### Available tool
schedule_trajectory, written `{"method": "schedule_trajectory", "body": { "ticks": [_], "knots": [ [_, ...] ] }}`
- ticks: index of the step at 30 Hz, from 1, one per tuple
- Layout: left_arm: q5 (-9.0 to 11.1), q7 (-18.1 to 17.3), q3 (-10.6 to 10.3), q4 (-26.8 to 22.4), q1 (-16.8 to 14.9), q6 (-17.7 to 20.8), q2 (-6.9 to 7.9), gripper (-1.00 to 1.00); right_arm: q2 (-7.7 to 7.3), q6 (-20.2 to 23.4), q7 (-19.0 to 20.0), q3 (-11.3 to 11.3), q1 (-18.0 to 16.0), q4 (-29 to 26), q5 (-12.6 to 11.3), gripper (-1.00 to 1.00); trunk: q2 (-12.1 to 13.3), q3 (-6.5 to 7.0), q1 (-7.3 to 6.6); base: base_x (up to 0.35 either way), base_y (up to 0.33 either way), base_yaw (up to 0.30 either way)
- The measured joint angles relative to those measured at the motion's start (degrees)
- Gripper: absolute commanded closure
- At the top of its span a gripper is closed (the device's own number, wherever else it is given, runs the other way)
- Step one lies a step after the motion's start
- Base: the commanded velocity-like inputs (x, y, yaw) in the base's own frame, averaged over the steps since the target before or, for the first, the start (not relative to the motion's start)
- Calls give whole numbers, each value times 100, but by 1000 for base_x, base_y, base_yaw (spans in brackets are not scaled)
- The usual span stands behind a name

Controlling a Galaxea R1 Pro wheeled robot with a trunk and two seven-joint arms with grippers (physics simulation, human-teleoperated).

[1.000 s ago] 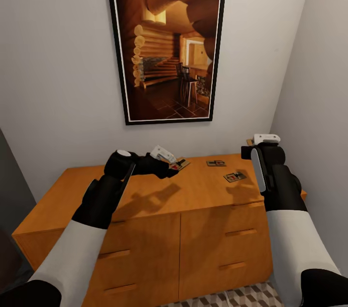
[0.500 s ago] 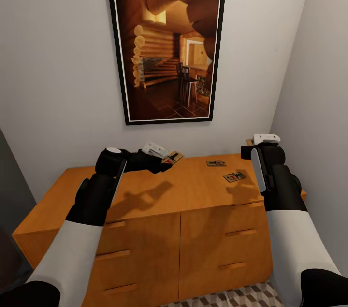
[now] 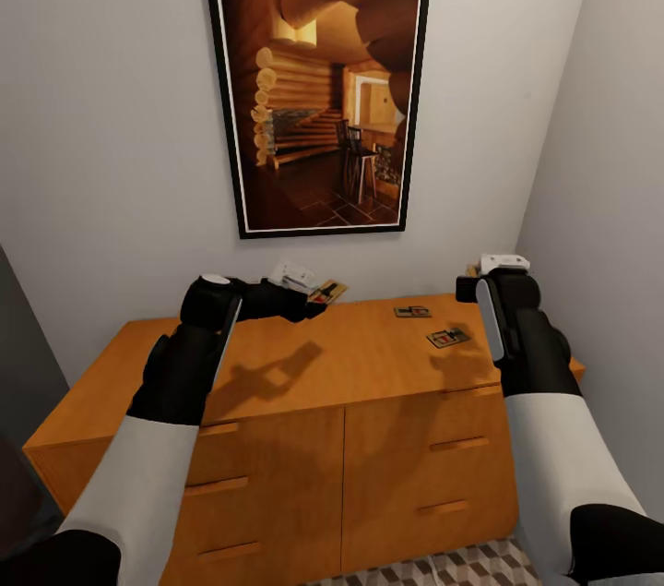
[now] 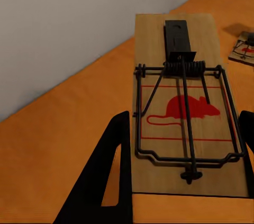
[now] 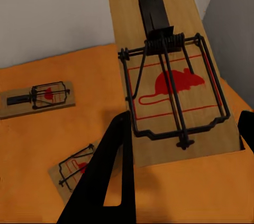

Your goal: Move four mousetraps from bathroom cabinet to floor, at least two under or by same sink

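Observation:
Above the orange-brown cabinet (image 3: pixel 277 364) both arms are raised, each with a mousetrap. My left gripper (image 3: pixel 312 300) is shut on a mousetrap (image 3: pixel 328 293), held clear of the top. The left wrist view shows this mousetrap (image 4: pixel 182 118), with its red mouse print, in the left gripper (image 4: pixel 185 123), whose dark fingers (image 4: pixel 114 176) clamp its sides. My right gripper (image 3: pixel 481 277) near the right wall is shut on a second mousetrap (image 5: pixel 169 75). Two more mousetraps (image 3: pixel 412 311) (image 3: pixel 448 338) lie flat on the cabinet top, also seen as trap (image 5: pixel 37 98) and trap (image 5: pixel 76 168).
A large framed picture (image 3: pixel 318 78) hangs on the wall behind the cabinet. A grey wall (image 3: pixel 599 152) closes in on the right. A strip of cube-patterned bathroom floor (image 3: pixel 443 568) shows below the drawer fronts. A dark edge (image 3: pixel 18 355) stands at the left.
My left gripper has lifted its mousetrap higher and drawn it a little leftward, away from the cabinet top. The right gripper rose slightly with its trap. The two lying traps stayed put.

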Motion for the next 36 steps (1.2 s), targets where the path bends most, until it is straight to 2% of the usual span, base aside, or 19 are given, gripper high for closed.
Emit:
{"method": "schedule_trajectory", "body": {
  "ticks": [8,16,36],
  "knots": [
    [53,269,-1,25,257,264,-5,100,-9,2,-3,-7,63,258,31,100,0,0,0,0,0,0],
    [74,538,14,26,273,457,-5,100,-10,8,-4,-9,66,365,35,100,0,0,1,-23,0,0],
    [73,580,17,14,274,458,-5,100,-2,8,-3,-7,73,369,34,100,0,0,4,-321,0,0]
  ]
}}
